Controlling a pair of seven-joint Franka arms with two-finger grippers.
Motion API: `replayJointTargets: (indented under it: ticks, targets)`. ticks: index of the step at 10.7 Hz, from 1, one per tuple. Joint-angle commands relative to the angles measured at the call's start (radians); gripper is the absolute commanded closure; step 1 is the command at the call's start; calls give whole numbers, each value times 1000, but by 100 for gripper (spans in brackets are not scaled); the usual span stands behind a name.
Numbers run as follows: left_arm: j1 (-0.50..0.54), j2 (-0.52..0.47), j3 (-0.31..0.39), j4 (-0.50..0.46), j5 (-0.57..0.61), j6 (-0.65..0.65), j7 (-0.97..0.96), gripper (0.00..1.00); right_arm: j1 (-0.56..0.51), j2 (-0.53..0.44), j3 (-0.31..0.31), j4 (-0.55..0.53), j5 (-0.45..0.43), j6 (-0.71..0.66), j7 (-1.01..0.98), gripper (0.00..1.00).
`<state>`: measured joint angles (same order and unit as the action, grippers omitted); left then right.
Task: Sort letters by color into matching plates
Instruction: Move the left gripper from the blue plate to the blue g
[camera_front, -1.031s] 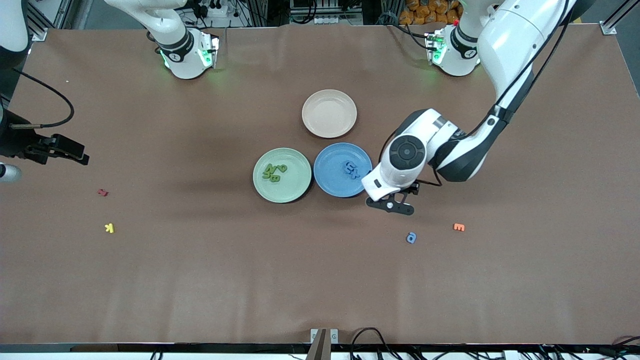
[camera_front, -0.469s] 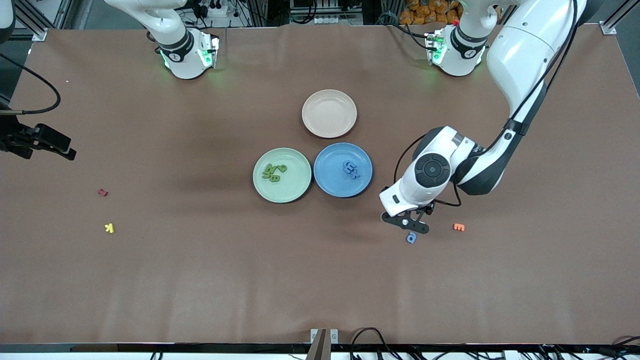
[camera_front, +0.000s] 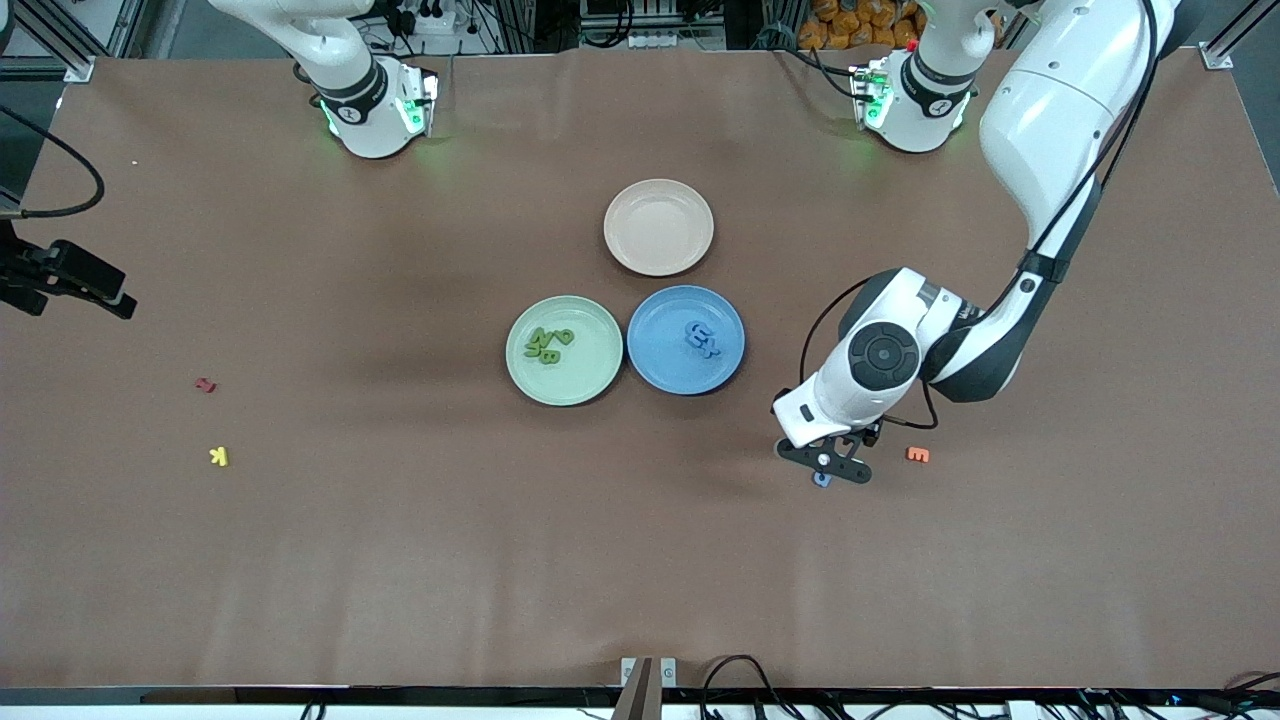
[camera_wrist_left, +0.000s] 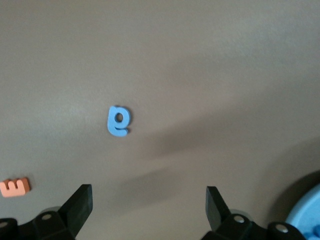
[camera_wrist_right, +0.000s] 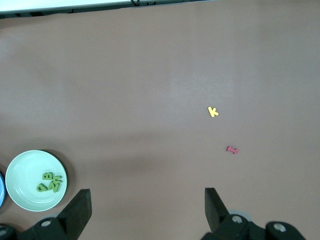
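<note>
Your left end effector (camera_front: 826, 466) hangs over the lone blue letter (camera_wrist_left: 118, 121) on the desk (camera_front: 400, 560). Its fingers (camera_wrist_left: 80, 205) are spread wide with nothing between them, and the letter lies flat on the desk in the gap. In the front view the end effector covers most of that letter, which sits toward the left arm's end of the desk, nearer the front camera than the plates.

An orange letter (camera_front: 917, 455) lies near it, further toward the left arm's end.

The blue plate (camera_front: 660, 370) holds a small cluster of blue letters (camera_front: 703, 338). The pale green plate (camera_front: 590, 375), touching or just beside it, holds 4 green letters (camera_front: 549, 343) bunched together. The beige-pink plate (camera_front: 659, 227) sits farther from the front camera than both.

Your right end effector (camera_front: 70, 280) waits at the right arm's end of the desk, fingers fully apart and holding nothing. A red letter (camera_front: 205, 385) and a yellow letter (camera_front: 219, 456) lie on the desk near it.
</note>
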<state>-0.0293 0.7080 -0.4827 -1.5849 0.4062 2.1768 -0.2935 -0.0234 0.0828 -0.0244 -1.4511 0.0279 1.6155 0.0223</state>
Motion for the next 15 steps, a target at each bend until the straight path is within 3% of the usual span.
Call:
replayJointTargets:
  ticks: [1, 6, 15]
  targets:
    - [-14, 51, 30, 29, 14, 60, 36, 0, -1, -9, 1, 5, 6, 1, 19, 0]
    - [-18, 80, 88, 33, 14, 124, 94, 2, -1, -6, 1, 3, 1, 0, 19, 0]
    - [-15, 131, 108, 51, 14, 207, 175, 19, 0, -5, 1, -2, -2, -2, 19, 0]
